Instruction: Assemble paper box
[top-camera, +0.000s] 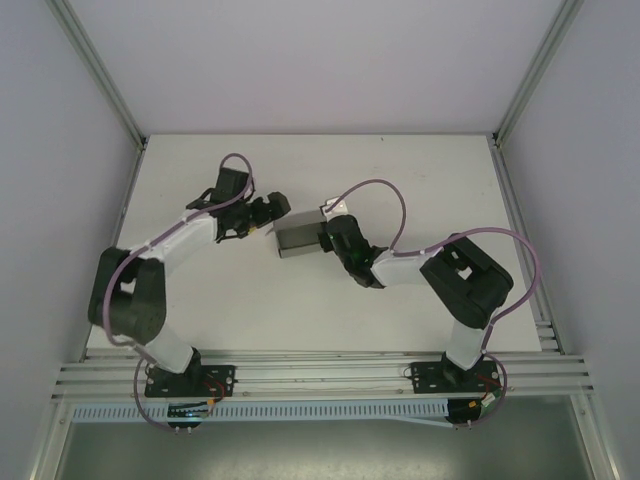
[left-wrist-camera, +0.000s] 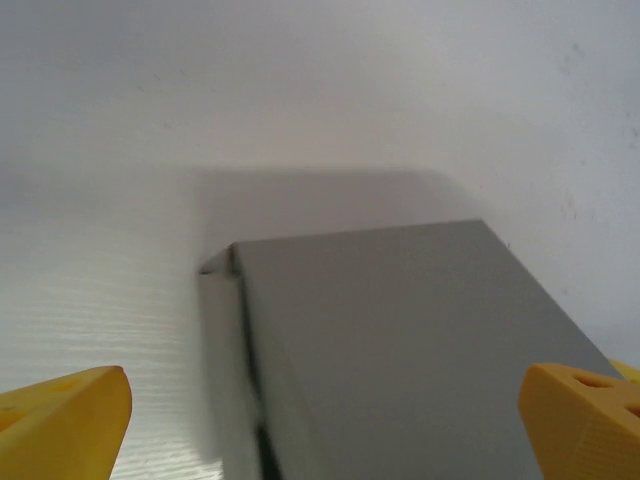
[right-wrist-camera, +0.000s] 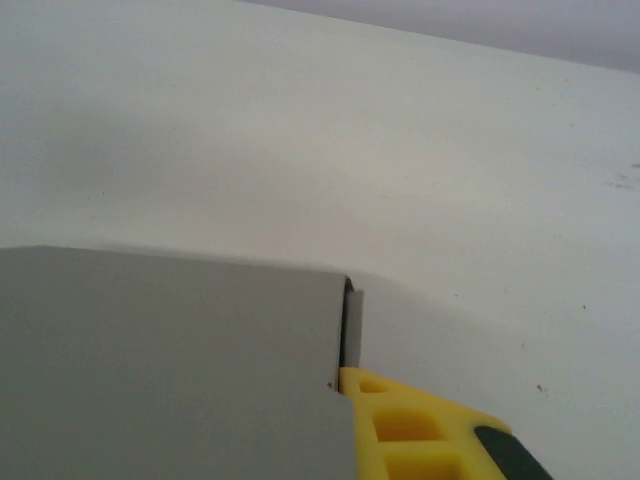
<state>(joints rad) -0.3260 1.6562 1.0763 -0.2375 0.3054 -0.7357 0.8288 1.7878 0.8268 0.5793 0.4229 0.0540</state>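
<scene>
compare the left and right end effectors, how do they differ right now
The left end effector stands wide open; the right end effector may be open or shut. The left leaves a gap beside the paper box; the right's finger sits at its edge. Both have yellow fingers.

We are looking into a robotics lab test cell. A bare white table (top-camera: 400, 180) is boxed in by plain pale panels (top-camera: 320, 60) on aluminium profile posts (top-camera: 100, 70). A left arm (top-camera: 170, 245) and a right arm (top-camera: 440, 270) are bolted to aluminium rails (top-camera: 320, 375) along its near edge, beside a slotted cable duct (top-camera: 320, 411).
</scene>
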